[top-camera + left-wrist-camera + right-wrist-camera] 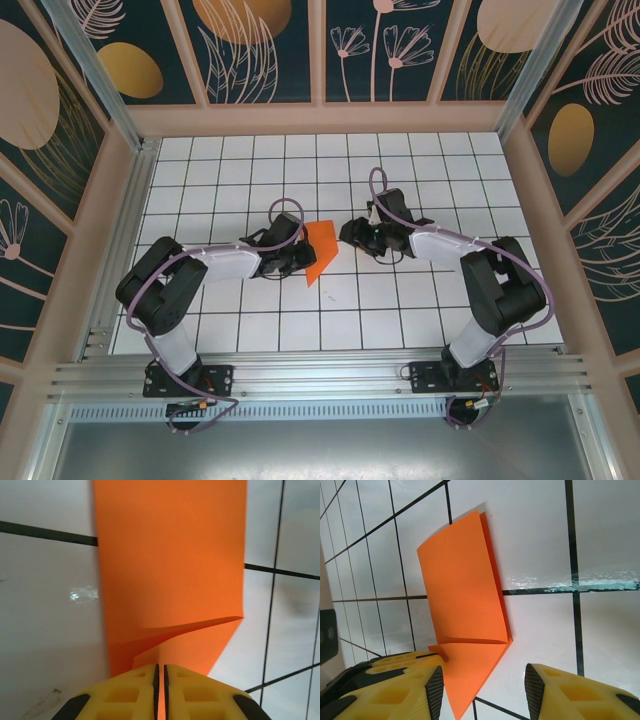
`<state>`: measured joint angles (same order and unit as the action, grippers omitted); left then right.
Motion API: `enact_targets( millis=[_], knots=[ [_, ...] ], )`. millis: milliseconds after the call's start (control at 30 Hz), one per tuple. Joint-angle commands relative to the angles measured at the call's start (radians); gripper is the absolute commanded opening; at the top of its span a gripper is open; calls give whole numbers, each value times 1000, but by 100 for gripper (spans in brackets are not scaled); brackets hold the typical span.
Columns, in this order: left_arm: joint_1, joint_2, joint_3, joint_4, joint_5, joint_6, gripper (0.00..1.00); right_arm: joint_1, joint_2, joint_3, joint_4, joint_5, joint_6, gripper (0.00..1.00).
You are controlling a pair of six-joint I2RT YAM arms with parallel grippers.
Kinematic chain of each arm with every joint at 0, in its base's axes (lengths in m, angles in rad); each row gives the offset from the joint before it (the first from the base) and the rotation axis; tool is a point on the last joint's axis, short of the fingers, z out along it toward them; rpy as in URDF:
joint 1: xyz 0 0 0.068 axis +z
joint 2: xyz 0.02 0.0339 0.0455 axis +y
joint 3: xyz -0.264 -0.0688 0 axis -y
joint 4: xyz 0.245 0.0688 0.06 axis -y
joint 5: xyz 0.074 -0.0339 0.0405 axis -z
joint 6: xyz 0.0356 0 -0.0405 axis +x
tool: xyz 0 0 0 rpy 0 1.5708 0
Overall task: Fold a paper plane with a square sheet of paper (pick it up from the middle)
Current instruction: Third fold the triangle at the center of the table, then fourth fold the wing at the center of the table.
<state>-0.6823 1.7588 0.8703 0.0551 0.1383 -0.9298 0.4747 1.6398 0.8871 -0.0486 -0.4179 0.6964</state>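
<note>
The square sheet of paper [321, 250] is bright orange and folded into a narrow layered shape with a pointed near end. It lies at the middle of the tiled table. My left gripper [299, 261] is shut on its left edge. In the left wrist view the orange paper [170, 570] runs into the thin slit between the yellow fingers of the left gripper [160, 667]. My right gripper [350, 234] hovers just right of the paper. In the right wrist view the right gripper [484, 680] is open, its pads apart over the point of the paper [462, 590], touching nothing.
The white tiled table [420, 180] has black grid lines. Wooden frame walls [320, 118] close in the back and both sides. An aluminium rail [320, 375] runs along the near edge by the arm bases. Open tiles lie behind and in front of the paper.
</note>
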Motion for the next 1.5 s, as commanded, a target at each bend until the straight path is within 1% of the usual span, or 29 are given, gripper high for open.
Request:
enact_targets(
  millis=[0, 67, 200, 433, 700, 1033, 1467],
  knots=[
    [2, 14, 31, -57, -74, 14, 11, -2, 31, 0, 20, -36, -21, 50],
    [2, 14, 28, -66, -95, 12, 9, 1, 51, 12, 11, -53, -35, 47],
    [1, 26, 24, -66, -85, 11, 6, 17, 95, 44, -4, -86, -57, 41],
    [1, 38, 24, -84, -89, 12, 5, 47, 178, 101, -19, -96, -57, 38],
    [2, 34, 11, -83, -91, -1, 6, 55, 218, 127, -39, -78, -46, 38],
    [2, 36, -20, -32, -49, -38, 8, 58, 247, 138, -38, -75, -15, 38],
    [1, 37, -24, -29, -38, -33, 8, 59, 248, 130, 29, -140, 27, 36]
  ],
)
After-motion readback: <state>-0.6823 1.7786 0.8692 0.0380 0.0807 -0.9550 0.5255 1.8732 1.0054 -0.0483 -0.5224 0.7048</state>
